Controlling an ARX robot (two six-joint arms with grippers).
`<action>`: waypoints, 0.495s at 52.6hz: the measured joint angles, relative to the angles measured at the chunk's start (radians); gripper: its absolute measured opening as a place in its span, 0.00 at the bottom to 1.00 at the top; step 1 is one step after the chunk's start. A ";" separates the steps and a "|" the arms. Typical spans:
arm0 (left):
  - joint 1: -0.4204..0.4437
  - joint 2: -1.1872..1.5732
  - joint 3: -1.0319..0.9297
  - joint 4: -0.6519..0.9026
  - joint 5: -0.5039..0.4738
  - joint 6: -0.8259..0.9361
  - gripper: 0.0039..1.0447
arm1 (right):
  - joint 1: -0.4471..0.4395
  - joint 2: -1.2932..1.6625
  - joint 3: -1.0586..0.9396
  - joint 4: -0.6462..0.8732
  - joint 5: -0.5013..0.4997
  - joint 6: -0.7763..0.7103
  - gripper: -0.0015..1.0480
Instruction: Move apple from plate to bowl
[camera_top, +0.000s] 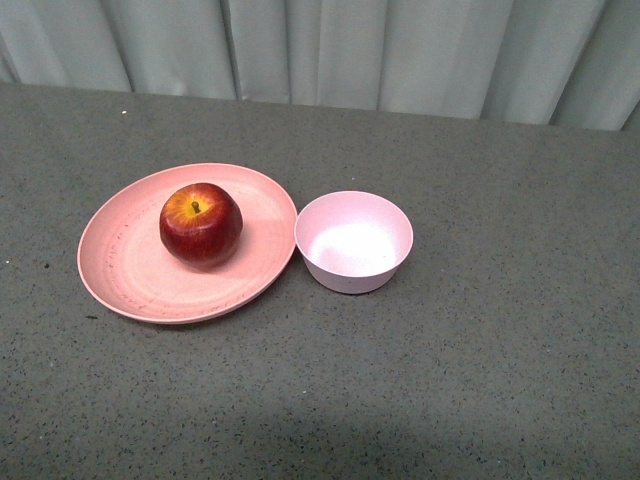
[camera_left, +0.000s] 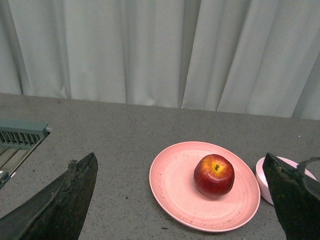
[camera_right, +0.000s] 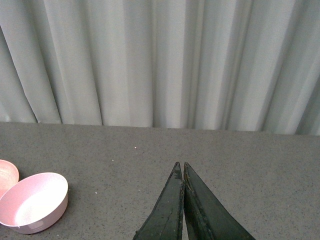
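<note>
The dark-red apple (camera_top: 201, 224) with a yellow-orange patch at its stem sits upright on the wide salmon-pink plate (camera_top: 120, 260), right of the plate's middle. The small pale pink bowl (camera_top: 353, 241) stands empty just right of the plate, almost touching its rim. No arm shows in the front view. In the left wrist view my left gripper (camera_left: 180, 161) is open wide, and the apple (camera_left: 214, 175), the plate (camera_left: 172, 185) and an edge of the bowl (camera_left: 263, 176) lie beyond and between its fingers. My right gripper (camera_right: 180, 164) is shut and empty over bare table, with the bowl (camera_right: 35, 201) off to one side.
The grey speckled table (camera_top: 480, 380) ends at a pale curtain (camera_top: 330, 50) along the back. A grey-green slatted object (camera_left: 20, 135) shows at the table's edge in the left wrist view.
</note>
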 joint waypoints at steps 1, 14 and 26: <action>0.000 0.000 0.000 0.000 0.000 0.000 0.94 | 0.000 -0.003 0.000 -0.003 0.000 0.000 0.01; 0.000 0.000 0.000 0.000 0.000 0.000 0.94 | 0.000 -0.075 0.000 -0.074 0.000 0.000 0.01; 0.000 0.000 0.000 0.000 0.000 0.000 0.94 | 0.000 -0.229 0.000 -0.265 -0.002 0.000 0.01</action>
